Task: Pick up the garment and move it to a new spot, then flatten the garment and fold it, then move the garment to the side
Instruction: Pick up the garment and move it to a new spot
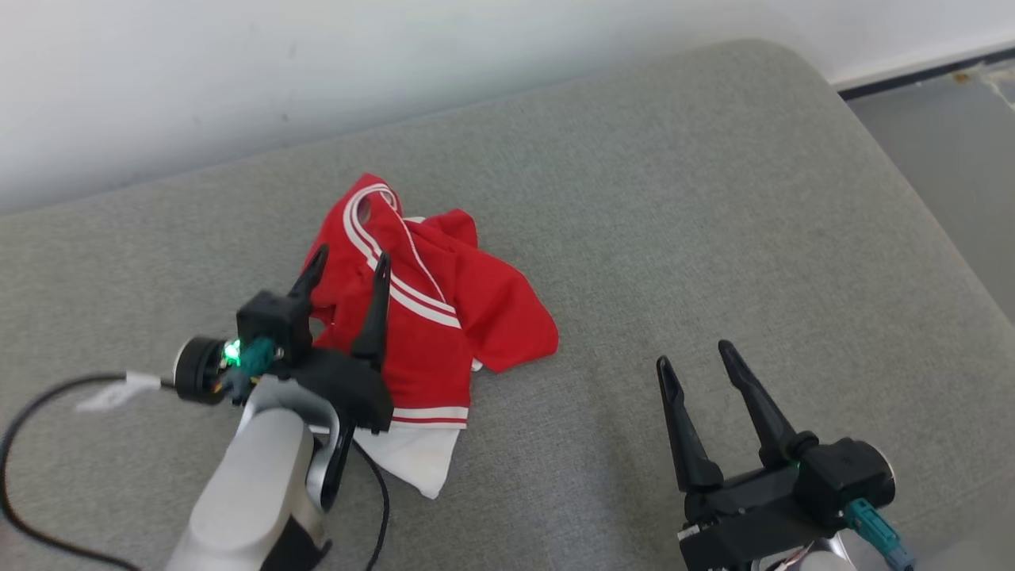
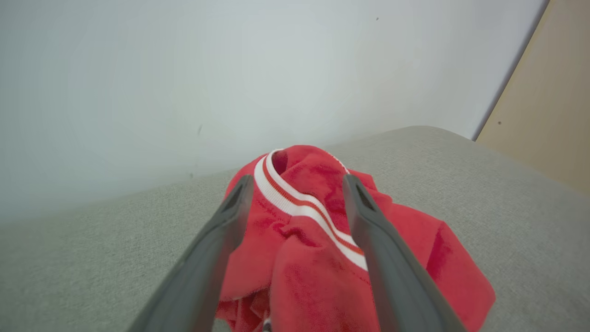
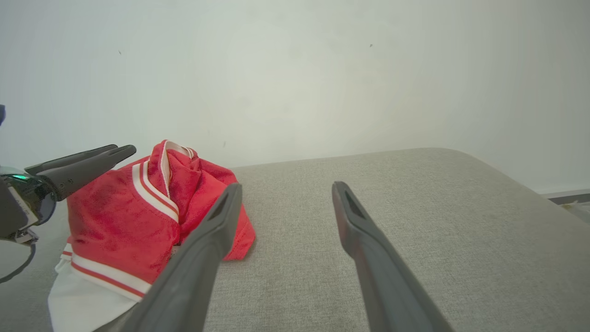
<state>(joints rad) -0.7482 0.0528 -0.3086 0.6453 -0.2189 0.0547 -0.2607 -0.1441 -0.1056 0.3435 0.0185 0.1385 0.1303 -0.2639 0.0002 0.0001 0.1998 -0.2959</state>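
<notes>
Both sets of jaws are spread, the left gripper (image 1: 352, 255) over the crumpled garment (image 1: 460, 317) at centre-left on the cushion (image 1: 634, 198); flattening is judged next, with edges to be pinched.

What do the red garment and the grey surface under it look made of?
The garment: soft knit, probably polyester jersey; it crumples in loose folds, with white-striped trim. The surface: woven upholstery fabric, matte; flecked grey weave, rounded padded edge.

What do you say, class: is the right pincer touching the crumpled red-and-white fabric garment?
Apart. The head view shows a strip of bare grey fabric cushion between the right pincer and the crumpled red-and-white fabric garment.
</notes>
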